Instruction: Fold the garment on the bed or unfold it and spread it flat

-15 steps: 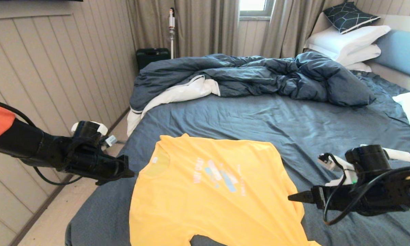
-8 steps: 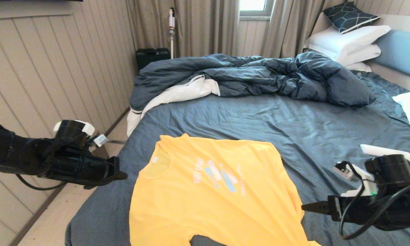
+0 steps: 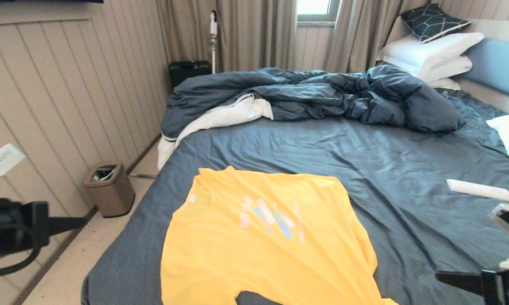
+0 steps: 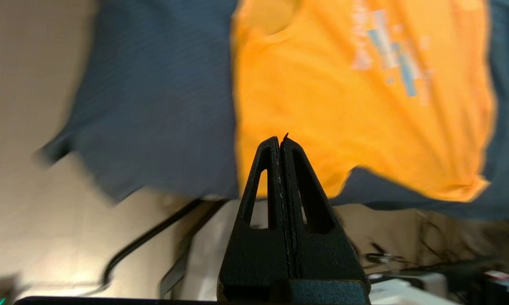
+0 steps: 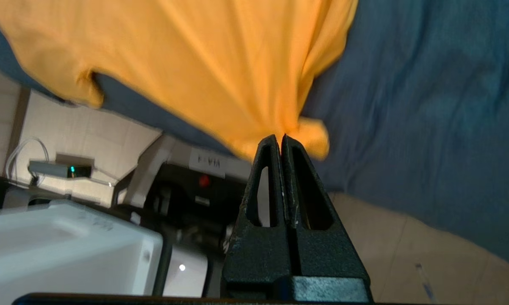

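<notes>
The garment [image 3: 254, 245], a yellow T-shirt with its chest print up, lies spread flat on the near part of the bed [image 3: 364, 161]; its near sleeve runs out of the head view. My left gripper [image 3: 84, 220] is off the bed's left side over the floor, shut and empty, apart from the shirt. In the left wrist view the left gripper [image 4: 279, 139] points at the garment [image 4: 343, 106]. My right gripper [image 3: 438, 276] is above the bed's near right, shut on nothing. In the right wrist view the right gripper [image 5: 279, 137] sits short of the garment's [image 5: 203, 63] corner.
A rumpled dark-blue duvet [image 3: 322, 93] covers the far half of the bed, with white pillows [image 3: 428, 51] at the headboard. A white slim object [image 3: 479, 189] lies on the sheet at right. A brown bin [image 3: 109, 188] stands on the floor by the left wall.
Both arms have drawn back from the shirt, the left toward the left wall, the right up and toward the near right corner. The right gripper has closed. The shirt has not moved.
</notes>
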